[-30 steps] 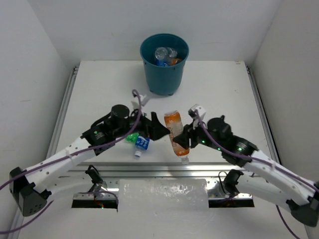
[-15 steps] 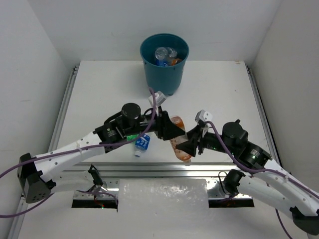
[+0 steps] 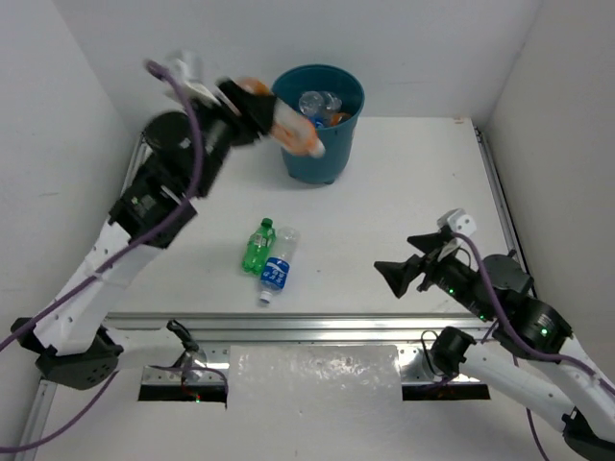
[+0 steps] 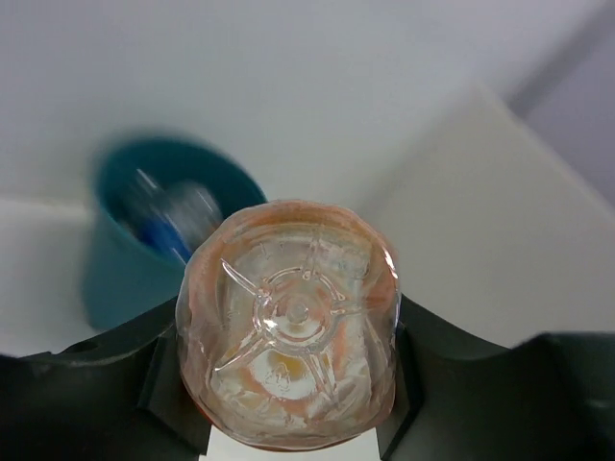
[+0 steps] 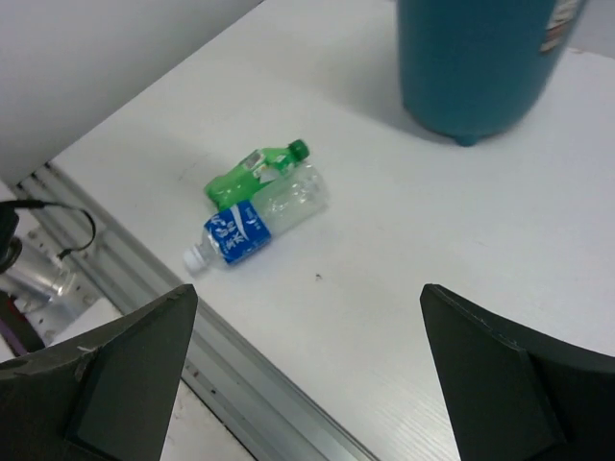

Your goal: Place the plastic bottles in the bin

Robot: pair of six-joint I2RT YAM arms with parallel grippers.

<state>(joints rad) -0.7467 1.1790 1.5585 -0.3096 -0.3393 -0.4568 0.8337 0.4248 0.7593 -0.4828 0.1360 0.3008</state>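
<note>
Left end effector is clamped on an orange bottle, up in the air right by the bin rim. Right end effector is wide apart w/ nothing in it, over the worktop. Green bottle and blue-label bottle lie touching on the worktop btwn the arms.

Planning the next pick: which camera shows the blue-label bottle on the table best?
Right wrist: the blue-label bottle lies whole and unobstructed beside the green bottle. Top external shows it too, but smaller. Left wrist misses it; the orange bottle fills that view.
</note>
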